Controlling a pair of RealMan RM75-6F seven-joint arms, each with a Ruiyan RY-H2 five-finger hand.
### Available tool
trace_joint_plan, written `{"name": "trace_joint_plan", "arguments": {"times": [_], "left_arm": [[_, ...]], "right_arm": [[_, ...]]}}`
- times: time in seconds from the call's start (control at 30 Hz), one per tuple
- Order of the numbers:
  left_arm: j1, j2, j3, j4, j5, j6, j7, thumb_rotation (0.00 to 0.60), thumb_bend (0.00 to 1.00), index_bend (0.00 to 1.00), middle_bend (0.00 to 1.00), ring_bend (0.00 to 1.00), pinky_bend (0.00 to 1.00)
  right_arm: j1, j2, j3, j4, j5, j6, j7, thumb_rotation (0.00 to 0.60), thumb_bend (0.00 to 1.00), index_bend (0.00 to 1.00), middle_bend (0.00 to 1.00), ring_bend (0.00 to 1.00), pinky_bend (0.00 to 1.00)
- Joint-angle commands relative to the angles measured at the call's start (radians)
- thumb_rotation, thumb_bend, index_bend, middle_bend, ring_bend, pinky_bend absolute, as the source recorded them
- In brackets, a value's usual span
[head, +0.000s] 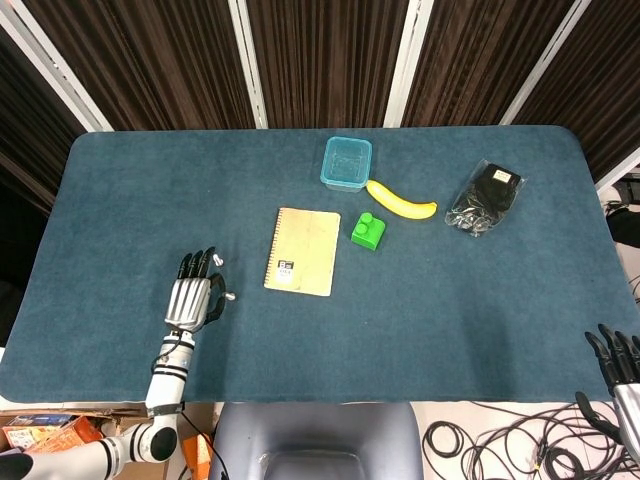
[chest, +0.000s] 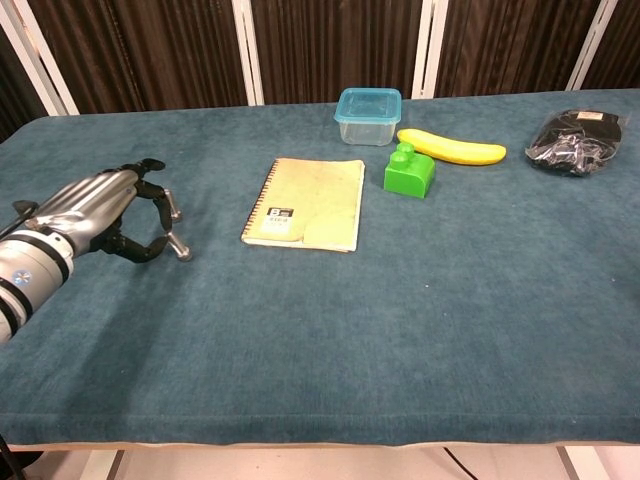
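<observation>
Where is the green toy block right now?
The green block sits mid-table in the head view, between the notebook and the banana.

Small label on the notebook (chest: 306, 203) cover, its print too small to read.

Left robot hand (chest: 100, 215) pinches a bolt (chest: 178, 246) nr 2nd bolt (chest: 173, 207), left of notebook (chest: 309, 203).
</observation>
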Motion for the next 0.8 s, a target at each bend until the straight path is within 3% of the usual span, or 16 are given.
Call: {"name": "trace_joint_plan", "arguments": {"times": [0.03, 0.17, 0.4, 0.53, 0.67, 0.8], "left_arm": [[-0.002, -0.003, 0.000, 0.003, 0.000, 0.000, -0.002, 0.600, 0.40, 0.55, 0.05, 0.00, 0.00], [-0.006, -0.008, -0.001, 0.010, 0.005, 0.000, -0.016, 0.600, 0.38, 0.52, 0.05, 0.00, 0.00], [-0.007, -0.006, 0.003, 0.010, 0.039, 0.019, -0.057, 0.600, 0.36, 0.31, 0.05, 0.00, 0.00], [0.010, 0.027, 0.022, -0.043, 0.074, 0.047, -0.070, 0.600, 0.36, 0.27, 0.05, 0.00, 0.00], [0.094, 0.184, 0.105, -0.228, 0.157, 0.124, -0.089, 0.600, 0.36, 0.18, 0.04, 0.00, 0.00], [0.187, 0.374, 0.199, -0.357, 0.275, 0.214, -0.202, 0.600, 0.36, 0.07, 0.01, 0.00, 0.00]], "right_arm": [[0.000, 0.000, 0.000, 0.000, 0.000, 0.001, 0.002, 0.600, 0.29, 0.00, 0.00, 0.00, 0.04], [-0.002, 0.001, -0.001, 0.001, -0.002, 0.005, 0.005, 0.600, 0.29, 0.00, 0.00, 0.00, 0.04], [-0.004, 0.002, 0.000, 0.001, -0.001, 0.009, 0.012, 0.600, 0.29, 0.00, 0.00, 0.00, 0.04], [-0.006, 0.002, 0.001, 0.002, 0.001, 0.013, 0.016, 0.600, 0.29, 0.00, 0.00, 0.00, 0.04], [-0.010, 0.004, 0.001, 0.007, 0.001, 0.019, 0.027, 0.600, 0.29, 0.00, 0.00, 0.00, 0.04], [-0.011, 0.001, 0.001, 0.007, -0.003, 0.023, 0.022, 0.600, 0.29, 0.00, 0.00, 0.00, 0.04]]}}
